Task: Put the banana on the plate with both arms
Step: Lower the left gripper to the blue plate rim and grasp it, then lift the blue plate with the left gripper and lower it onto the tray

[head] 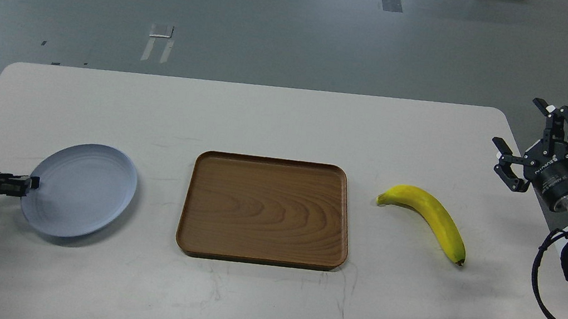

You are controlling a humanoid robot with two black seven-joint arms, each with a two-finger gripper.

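Right gripper (524, 140) hangs spread wide above the tabletop's right edge, holding nothing. Left gripper (27, 184) seems pinched on the near-left rim of the plate (82, 188), though its fingers blur together. Banana (430, 218) lies untouched right of the tray (266, 210); everything remains undone.

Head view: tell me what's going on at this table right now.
The left gripper is at the near-left rim of the pale plate, which looks tilted up off the white table; the grip itself is too dark to confirm. The banana lies untouched on the table, right of the empty brown tray. The right gripper hangs open beyond the banana, holding nothing.
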